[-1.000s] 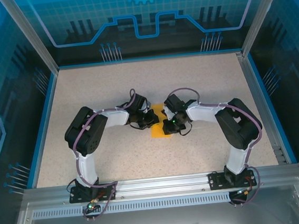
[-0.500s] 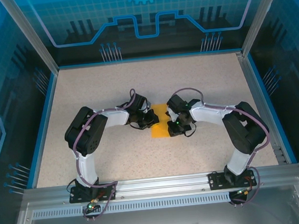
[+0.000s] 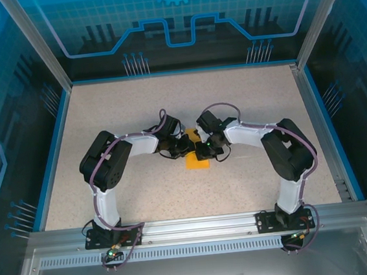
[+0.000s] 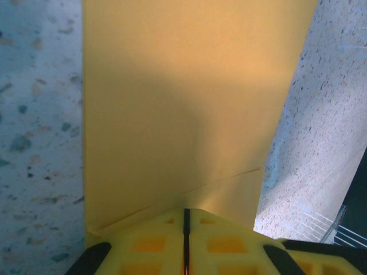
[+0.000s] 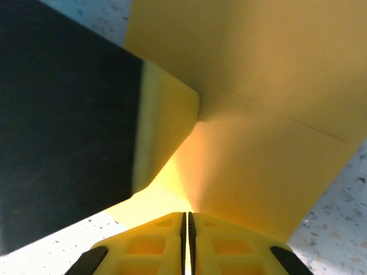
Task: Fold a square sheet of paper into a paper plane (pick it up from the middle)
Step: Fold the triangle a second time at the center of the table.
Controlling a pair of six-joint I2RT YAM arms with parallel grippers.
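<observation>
The square sheet of paper (image 3: 197, 163) lies partly folded at the middle of the table, orange-yellow, mostly covered by both grippers. My left gripper (image 3: 187, 146) is shut, its tips (image 4: 186, 211) resting on the paper (image 4: 183, 103) where a fold edge crosses. From the right, my right gripper (image 3: 202, 150) meets it over the sheet. Its jaws (image 5: 187, 213) are slightly open over a raised fold of the paper (image 5: 269, 86), which spreads away on both sides. A yellow finger shows beside the left gripper's black body (image 5: 57, 132).
Speckled tabletop (image 3: 122, 111) spreads around the paper on all sides. Blue rails (image 3: 53, 150) and clear walls bound it. Both arms (image 3: 108, 161) bend inward, nearly touching at the centre.
The right gripper swung out to the right, then came back left and a little farther over the paper, close to the left gripper. The left arm stayed put.
</observation>
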